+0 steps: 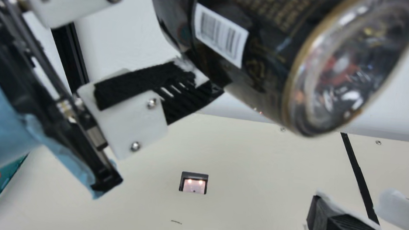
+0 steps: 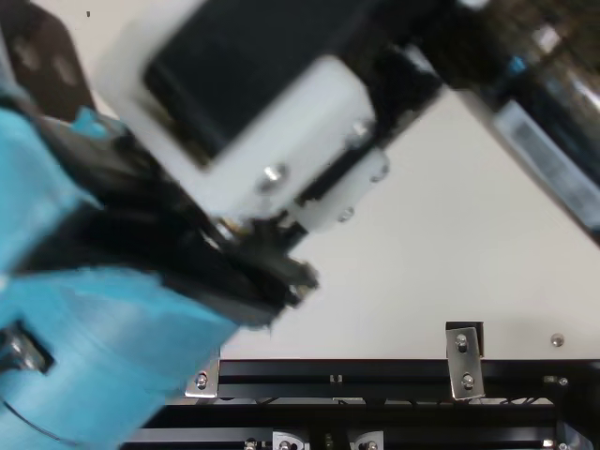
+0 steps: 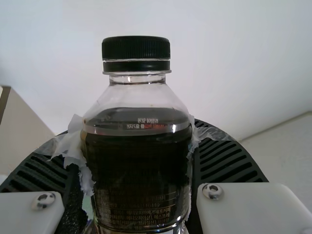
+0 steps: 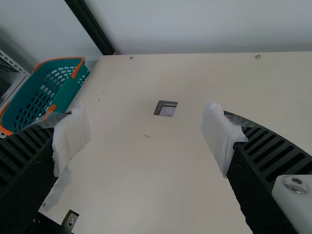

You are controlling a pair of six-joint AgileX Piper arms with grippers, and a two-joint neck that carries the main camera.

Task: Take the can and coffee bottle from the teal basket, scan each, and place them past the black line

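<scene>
Though its neck end runs off the main view's top edge, the dark, clear-plastic coffee bottle (image 1: 267, 72) is held tilted in the air above the cream tbl (image 1: 255, 164), base toward the cam, w/ its white rectangular barcode label (image 1: 220, 34) in plain sight. The black ribbed left gripper (image 1: 189, 32) is clamped on it, one finger either side; the upper one is mostly cut off. In the left wrist view the black screw cap (image 3: 136, 53) is complete, but the bottle's bottom is cut off and the small print is hard to make out. Top view: bottle partly out of frame at the upper right corner, the light-blue arm sleeve (image 2: 103, 347) blurred. The black right gripper (image 1: 349, 213) has its white-wrapped fingers spread w/ nothing btwn; its rear is cut off. Small square scanner window (image 1: 193, 185), w/ 2 lit spots, sits in the tbl; the lower end of the thin black line (image 1: 358, 176) is hidden near the right gripper. Teal plastic basket w/ orange handles (image 4: 53, 90): cut off in the main view; a fingertip covers pt. of it in the right wrist view, so its contents can't be made out.
</scene>
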